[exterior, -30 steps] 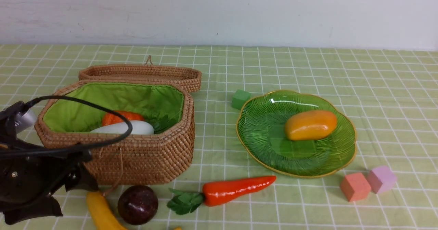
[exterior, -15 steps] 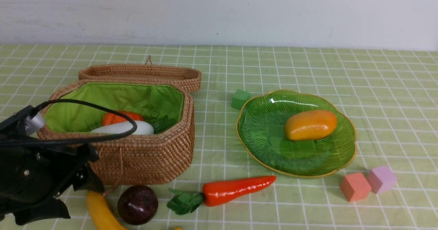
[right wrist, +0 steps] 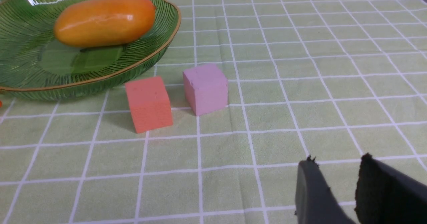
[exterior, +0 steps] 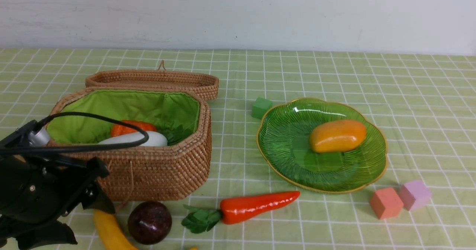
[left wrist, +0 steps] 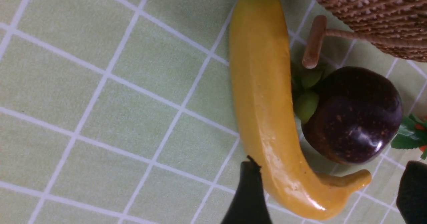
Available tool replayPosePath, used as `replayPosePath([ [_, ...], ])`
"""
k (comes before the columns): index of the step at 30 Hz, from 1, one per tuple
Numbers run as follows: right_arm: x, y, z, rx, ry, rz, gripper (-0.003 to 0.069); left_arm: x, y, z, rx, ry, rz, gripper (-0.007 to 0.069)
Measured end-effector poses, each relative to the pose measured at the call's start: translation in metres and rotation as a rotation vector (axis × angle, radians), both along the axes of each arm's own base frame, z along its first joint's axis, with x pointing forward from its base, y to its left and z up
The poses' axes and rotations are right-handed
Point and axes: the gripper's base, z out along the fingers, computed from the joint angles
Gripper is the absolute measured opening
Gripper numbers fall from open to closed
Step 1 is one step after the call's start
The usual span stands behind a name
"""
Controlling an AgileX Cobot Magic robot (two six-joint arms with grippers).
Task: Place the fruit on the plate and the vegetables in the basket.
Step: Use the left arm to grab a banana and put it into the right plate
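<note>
The banana and the dark purple ball lie in front of the basket. The carrot lies to their right. The mango is on the green plate. In the basket I see the pumpkin and the white oblong; the gourd is hidden. My left gripper is open. In the left wrist view the left gripper straddles the stem end of the banana, next to the ball. My right gripper is slightly open, empty, over bare cloth.
The basket's lid lies open behind it; its toggle peg hangs near the banana. A green cube sits left of the plate. A salmon cube and a lilac cube sit at the plate's front right.
My left gripper has moved right and a little lower, closer to the banana. Nothing else has moved.
</note>
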Motion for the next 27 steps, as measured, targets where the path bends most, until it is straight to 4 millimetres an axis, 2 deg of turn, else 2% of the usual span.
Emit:
replayPosePath([
  [11,0.0,0.0,0.0,0.0,0.0,0.0,0.0232,0.013,0.0,-0.024,0.003,0.083,0.022,0.0543],
  [27,0.0,0.0,0.0,0.0,0.0,0.0,0.0239,0.022,0.0,-0.023,-0.018,0.012,0.068,0.0543],
])
